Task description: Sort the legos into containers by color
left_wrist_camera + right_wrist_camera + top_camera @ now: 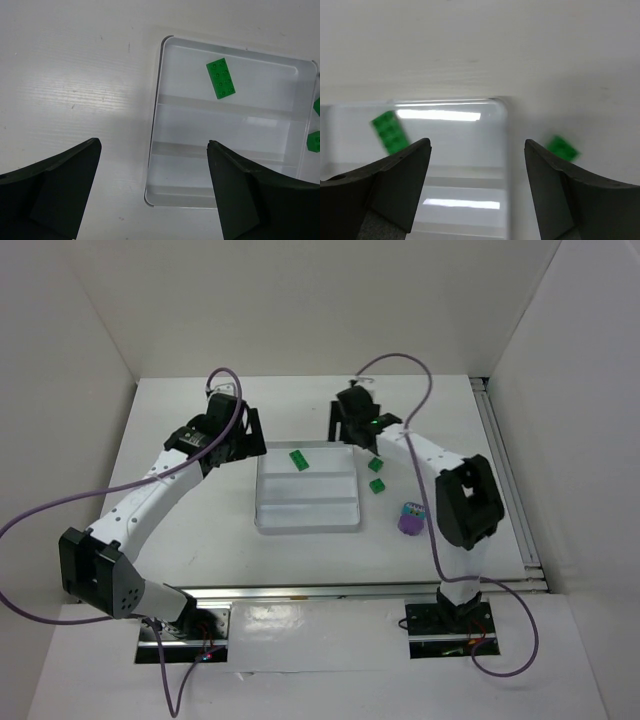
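Note:
The clear tray (262, 502) lies mid-table, with ridges dividing it into long compartments. One green lego (299, 460) lies in its far compartment, and it shows in the left wrist view (221, 78) and the right wrist view (390, 132). Two green legos (375, 464) (377, 485) lie on the table right of the tray; one of them shows in the right wrist view (561, 148). A teal-and-lilac piece (411, 509) sits in a purple cup (409, 523). My left gripper (248, 436) (154, 150) is open and empty by the tray's left side. My right gripper (351, 430) (477, 145) is open and empty over the tray's far right corner.
White walls enclose the table on the left, far and right sides. A metal rail (505, 480) runs along the right edge. Purple cables loop over both arms.

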Available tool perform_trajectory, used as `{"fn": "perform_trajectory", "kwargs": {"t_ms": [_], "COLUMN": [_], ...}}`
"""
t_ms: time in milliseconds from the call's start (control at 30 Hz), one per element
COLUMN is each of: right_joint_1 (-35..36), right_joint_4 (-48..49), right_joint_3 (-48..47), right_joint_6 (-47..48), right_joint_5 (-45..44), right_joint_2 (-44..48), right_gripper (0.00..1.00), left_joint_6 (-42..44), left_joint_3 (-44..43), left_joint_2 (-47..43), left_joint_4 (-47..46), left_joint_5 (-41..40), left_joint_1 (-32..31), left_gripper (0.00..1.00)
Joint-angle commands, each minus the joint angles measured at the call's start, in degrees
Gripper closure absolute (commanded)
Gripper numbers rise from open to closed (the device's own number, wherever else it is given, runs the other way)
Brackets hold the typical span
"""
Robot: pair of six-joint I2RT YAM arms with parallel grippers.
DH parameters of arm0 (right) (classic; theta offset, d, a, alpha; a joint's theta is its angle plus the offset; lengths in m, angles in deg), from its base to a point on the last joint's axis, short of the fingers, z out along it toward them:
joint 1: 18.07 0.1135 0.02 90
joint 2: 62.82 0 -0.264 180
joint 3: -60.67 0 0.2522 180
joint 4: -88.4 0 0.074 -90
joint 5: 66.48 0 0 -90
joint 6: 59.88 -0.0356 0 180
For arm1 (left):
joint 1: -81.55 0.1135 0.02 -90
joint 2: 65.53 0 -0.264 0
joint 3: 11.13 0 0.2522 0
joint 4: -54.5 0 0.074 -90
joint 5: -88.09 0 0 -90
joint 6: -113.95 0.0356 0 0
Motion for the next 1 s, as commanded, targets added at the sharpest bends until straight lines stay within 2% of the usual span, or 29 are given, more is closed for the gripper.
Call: {"fn": "perform_trajectory", "kwargs": {"t_ms": [0,100,133,233,300,400,600,800,867,900,967], "right_joint_1": [-7.71,-12.37,-13.69,-14.40,-14.40,-15.02,-15.54,-15.54,-15.54,-15.02,-14.50], "right_joint_4": [1.81,1.82,0.78,-2.48,-3.10,-2.49,-0.11,-0.64,-0.64,-0.64,-0.64], "right_joint_3": [8.03,11.57,12.10,10.71,10.70,12.01,13.43,12.38,12.37,12.37,12.37], "right_joint_6": [-2.11,-1.59,-1.59,-0.88,-1.41,-3.78,-5.71,-6.95,-7.56,-7.56,-7.56], "right_joint_5": [-4.18,-2.68,-0.93,0.67,0.14,0.75,4.44,5.76,4.97,4.45,3.49], "right_joint_2": [10.18,10.91,10.91,6.70,5.38,4.76,1.78,-1.39,-2.01,-2.01,-2.01], "right_gripper": [0.18,0.17,0.12,0.06,0.06,0.14,0.17,0.32,0.33,0.41,0.49], "left_joint_6": [2.09,2.09,2.09,2.09,2.09,2.09,2.09,2.09,2.61,2.62,2.62], "left_joint_3": [0.59,1.13,1.13,1.13,0.51,0.51,0.51,0.51,0.51,0.51,0.51], "left_joint_2": [-0.97,-0.97,-0.97,-0.36,0.26,0.26,0.26,0.26,0.79,0.79,0.79], "left_joint_4": [-2.45,-4.21,-4.22,-4.22,-4.22,-3.51,-3.51,-3.51,-3.51,-3.51,-3.51], "left_joint_5": [1.12,1.91,1.91,1.91,1.38,1.38,1.38,1.38,1.38,1.38,1.38], "left_joint_1": [0.24,-0.28,-0.28,-0.28,-0.28,-0.28,-0.81,-0.81,-1.34,-1.34,-1.34], "left_gripper": [0.00,0.00,0.00,0.00,0.00,0.00,0.00,0.00,0.00,0.00,0.00]}}
